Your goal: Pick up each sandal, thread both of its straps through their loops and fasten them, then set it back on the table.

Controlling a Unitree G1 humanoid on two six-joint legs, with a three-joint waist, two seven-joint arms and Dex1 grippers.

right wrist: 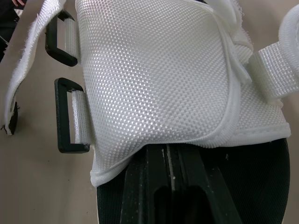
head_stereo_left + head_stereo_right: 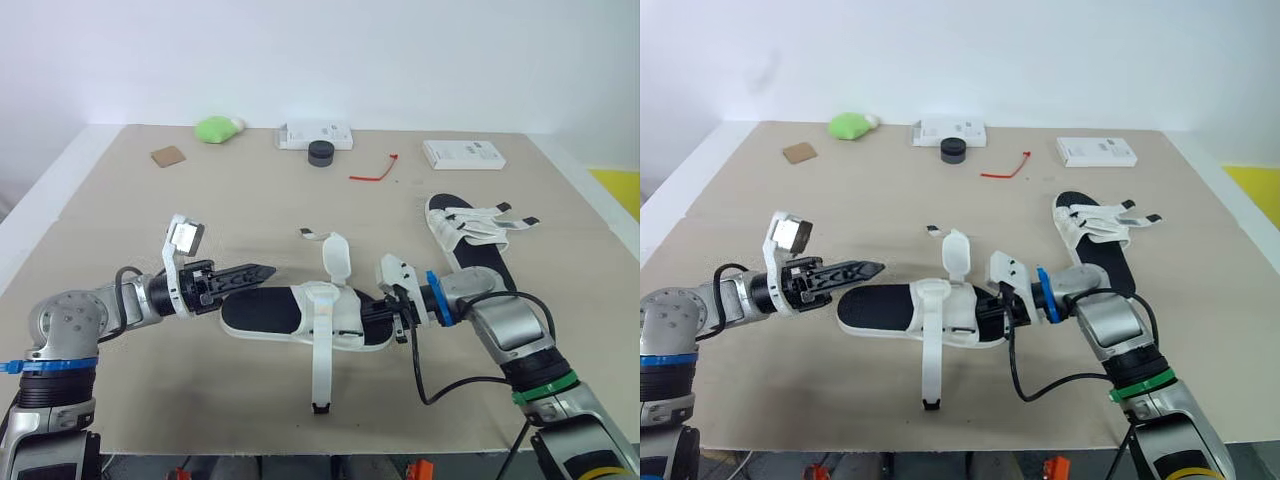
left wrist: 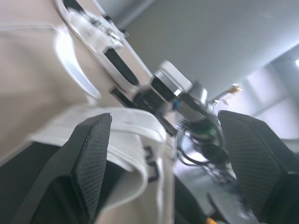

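Right gripper (image 2: 378, 316) clamps the black-soled, white-mesh sandal (image 2: 262, 312): one white strap (image 2: 337, 257) stands up, a second strap (image 2: 321, 370) trails across the surface (image 2: 180, 400). Left gripper (image 2: 265, 271) hovers at its other end, spread wide.

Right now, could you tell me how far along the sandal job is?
No sandal is clearly finished. In hand: the right gripper, shut, is tucked into the near sandal while the open left gripper hovers by its other end. Its straps hang loose, outside the black loops. The far sandal is left; whether its straps are fastened is unclear.
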